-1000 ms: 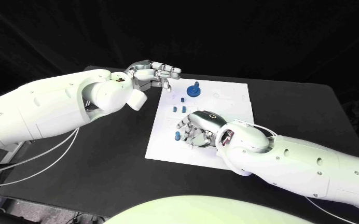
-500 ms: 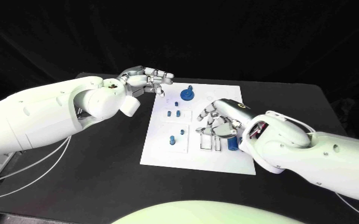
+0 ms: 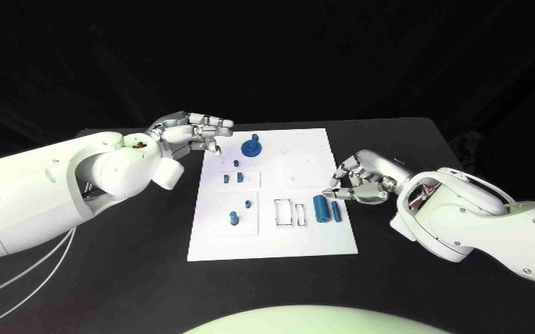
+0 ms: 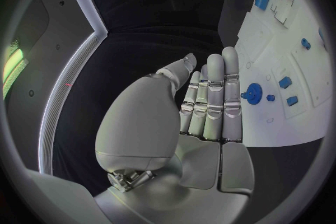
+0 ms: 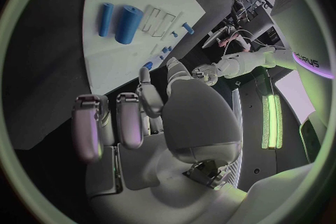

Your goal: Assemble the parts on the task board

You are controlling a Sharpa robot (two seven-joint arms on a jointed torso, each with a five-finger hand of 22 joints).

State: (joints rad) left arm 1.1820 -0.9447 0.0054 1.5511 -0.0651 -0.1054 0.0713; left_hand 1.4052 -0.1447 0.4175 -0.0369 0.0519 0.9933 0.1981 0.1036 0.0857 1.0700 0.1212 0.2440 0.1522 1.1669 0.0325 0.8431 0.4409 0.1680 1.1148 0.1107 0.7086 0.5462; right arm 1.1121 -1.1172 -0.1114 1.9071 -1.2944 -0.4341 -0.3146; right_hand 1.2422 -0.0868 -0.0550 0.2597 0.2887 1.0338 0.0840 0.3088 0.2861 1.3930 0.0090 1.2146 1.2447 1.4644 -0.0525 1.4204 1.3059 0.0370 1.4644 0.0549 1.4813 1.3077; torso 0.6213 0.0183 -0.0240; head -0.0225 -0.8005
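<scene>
Head view, task board [image 3: 267, 250] bearing blue parts [image 3: 321, 210], left hand [image 3: 192, 131] fingers curled empty, right hand [image 3: 360, 183] likewise.

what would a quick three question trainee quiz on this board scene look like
1. True or false: the right robot hand is holding a blue part.
2. Which piece stands at the far end of the flat white task board? A) round blue gear-shaped part B) red cube C) yellow ring
3. Fill in: two blue cylinders lie on the board next to the ____ robot hand.

Key: 1 false, its fingers hold nothing. 2 A. 3 right; the left robot hand hovers beside the gear end.
</scene>
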